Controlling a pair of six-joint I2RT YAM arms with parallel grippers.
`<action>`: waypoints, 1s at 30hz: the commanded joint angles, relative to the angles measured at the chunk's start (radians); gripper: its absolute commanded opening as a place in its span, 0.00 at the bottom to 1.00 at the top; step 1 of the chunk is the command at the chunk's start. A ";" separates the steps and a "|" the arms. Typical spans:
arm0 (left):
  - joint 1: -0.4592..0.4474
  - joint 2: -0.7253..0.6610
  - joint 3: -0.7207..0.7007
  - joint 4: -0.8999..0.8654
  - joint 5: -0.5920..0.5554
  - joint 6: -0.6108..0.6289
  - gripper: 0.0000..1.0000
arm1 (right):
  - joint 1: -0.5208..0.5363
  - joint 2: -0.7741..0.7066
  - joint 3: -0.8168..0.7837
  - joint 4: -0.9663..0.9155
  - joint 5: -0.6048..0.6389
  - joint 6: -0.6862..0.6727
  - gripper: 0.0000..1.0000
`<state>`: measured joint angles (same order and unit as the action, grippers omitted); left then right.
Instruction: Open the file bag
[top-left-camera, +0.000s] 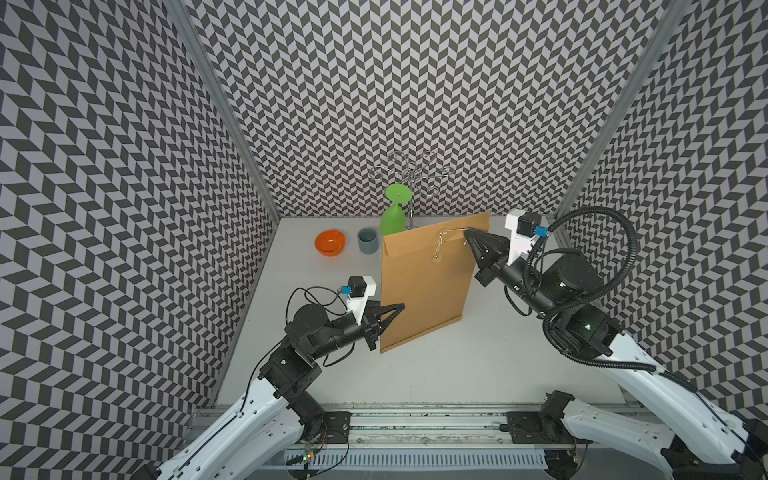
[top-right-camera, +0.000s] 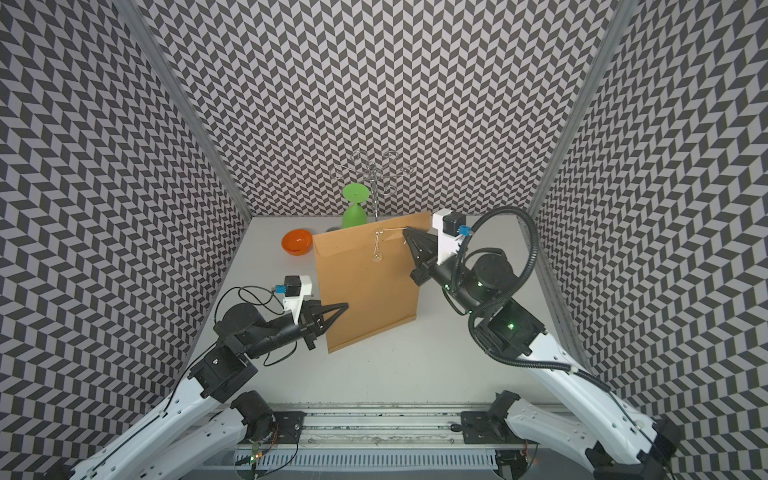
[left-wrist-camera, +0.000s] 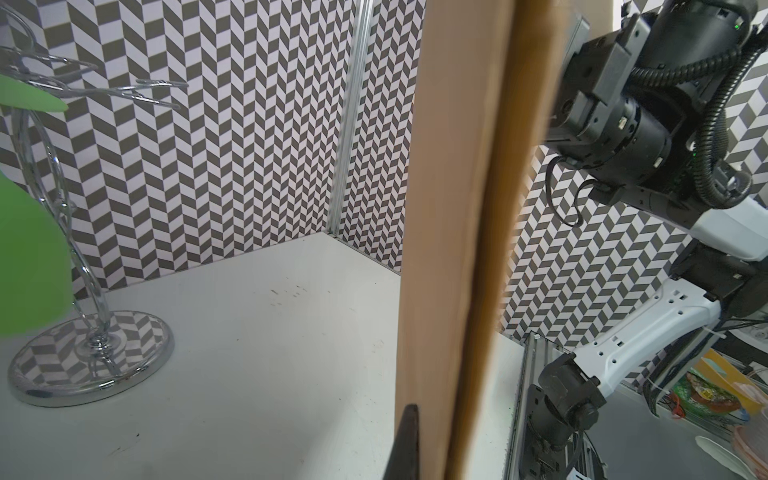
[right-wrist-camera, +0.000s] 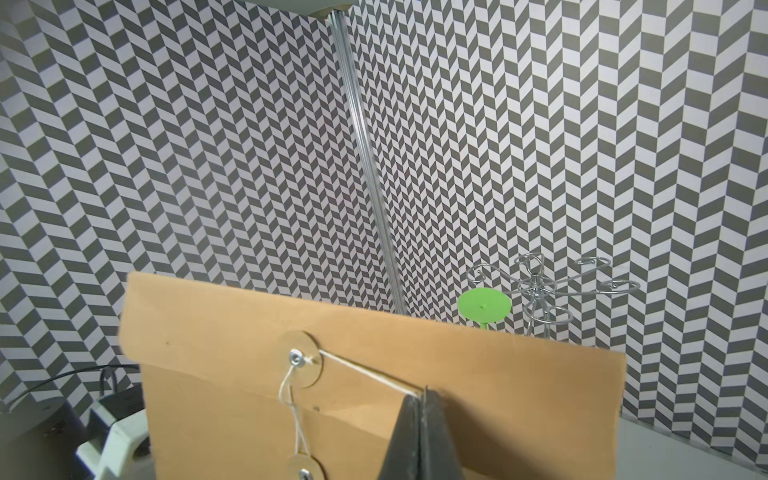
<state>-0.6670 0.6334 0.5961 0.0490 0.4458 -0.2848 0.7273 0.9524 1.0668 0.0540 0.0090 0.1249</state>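
Standing upright over the middle of the pale grey tabletop (top-left-camera: 457, 374), the large brown kraft-paper file bag (top-left-camera: 424, 286) is being clamped low on one side edge by the left gripper (top-left-camera: 400, 306). The right gripper (top-left-camera: 467, 230) is pinching the thin white string (right-wrist-camera: 365, 372), which is stretching taut from the small round cardboard button (right-wrist-camera: 301, 359) on the flap.

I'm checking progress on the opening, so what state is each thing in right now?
file bag: upright, flap down, not opened
string: taut from the upper button, looped to the lower button
left gripper: shut on the file bag's edge
right gripper: shut on the string
green glass: upside down
orange bowl: upright
grey cup: upright
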 joint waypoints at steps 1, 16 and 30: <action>0.025 -0.018 -0.001 0.101 0.037 -0.043 0.00 | -0.017 -0.055 -0.028 0.002 0.047 0.016 0.00; 0.020 0.034 0.022 -0.023 0.019 0.072 0.00 | -0.013 0.132 0.250 -0.060 -0.179 -0.022 0.00; 0.004 0.106 0.035 -0.057 0.011 0.082 0.00 | 0.154 0.289 0.410 -0.109 -0.259 -0.105 0.00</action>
<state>-0.6548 0.7330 0.6090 0.0235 0.4458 -0.2066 0.8650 1.2575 1.4487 -0.1177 -0.2062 0.0521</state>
